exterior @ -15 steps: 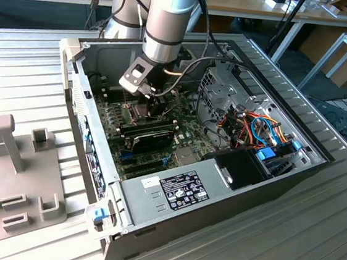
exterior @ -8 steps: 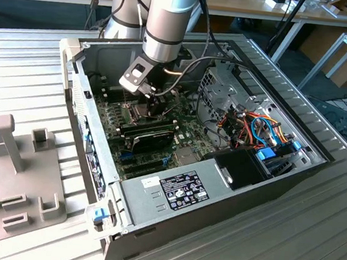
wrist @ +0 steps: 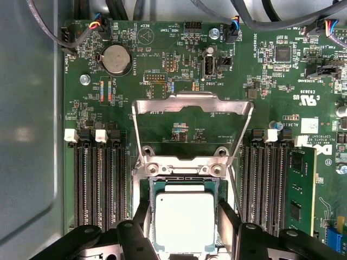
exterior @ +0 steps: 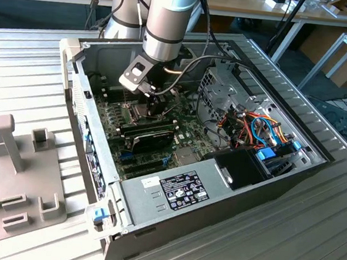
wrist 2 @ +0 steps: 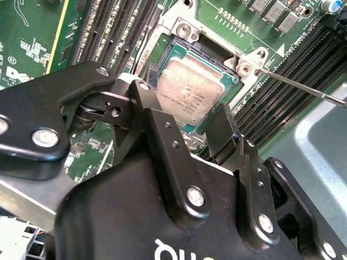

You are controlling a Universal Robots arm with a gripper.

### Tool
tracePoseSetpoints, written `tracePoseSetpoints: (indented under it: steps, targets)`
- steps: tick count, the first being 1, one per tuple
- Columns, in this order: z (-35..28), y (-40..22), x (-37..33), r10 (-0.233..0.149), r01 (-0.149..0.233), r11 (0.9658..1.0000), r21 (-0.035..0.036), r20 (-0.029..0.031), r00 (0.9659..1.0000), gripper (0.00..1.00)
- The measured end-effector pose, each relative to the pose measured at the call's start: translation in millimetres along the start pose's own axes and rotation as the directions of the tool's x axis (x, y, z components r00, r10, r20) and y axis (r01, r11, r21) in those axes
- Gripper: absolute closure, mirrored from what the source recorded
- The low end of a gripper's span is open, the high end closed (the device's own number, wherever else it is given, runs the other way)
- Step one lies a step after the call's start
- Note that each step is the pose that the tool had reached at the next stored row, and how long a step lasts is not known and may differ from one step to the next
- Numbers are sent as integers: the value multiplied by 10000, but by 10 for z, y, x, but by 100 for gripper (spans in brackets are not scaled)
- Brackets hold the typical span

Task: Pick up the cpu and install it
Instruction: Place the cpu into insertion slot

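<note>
Black claw (wrist 2: 183,108) of yours straddles the cpu (wrist: 184,221), which appears seated flat in the socket (wrist: 184,183). I cannot tell whether the claw grips the cpu or stands just clear of it. If you lift while it clings, or nudge it sideways, the cpu could skew and bend the socket's contacts. Hinged at the socket's edge, the metal load plate (wrist: 192,105) stands open and could drop against the claw. Memory slots (wrist: 100,184) flank the socket, and a thin release lever (wrist 2: 303,89) juts beside it.
</note>
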State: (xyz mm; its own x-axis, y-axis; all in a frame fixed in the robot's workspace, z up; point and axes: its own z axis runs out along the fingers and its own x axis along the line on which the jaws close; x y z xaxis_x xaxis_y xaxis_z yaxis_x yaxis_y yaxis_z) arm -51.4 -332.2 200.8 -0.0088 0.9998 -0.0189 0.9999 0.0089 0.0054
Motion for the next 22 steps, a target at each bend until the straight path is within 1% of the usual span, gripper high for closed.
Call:
tracePoseSetpoints:
  steps: [2, 6, 14, 17, 20, 22]
  targets:
    - [0, 0, 0, 17, -17, 10000, 0, 0, 10000, 38]
    - [0, 0, 0, 260, -260, 9997, 5, 2, 9997, 38]
    - [1, 0, 0, 261, -261, 9997, 4, -4, 9997, 38]
    - [1, 0, 0, 143, -143, 9999, 2, -5, 9999, 38]
    - [1, 1, 0, -91, 91, 10000, -3, -6, 10000, 38]
    - [0, 1, 0, -138, 138, 9999, -3, -6, 9999, 38]
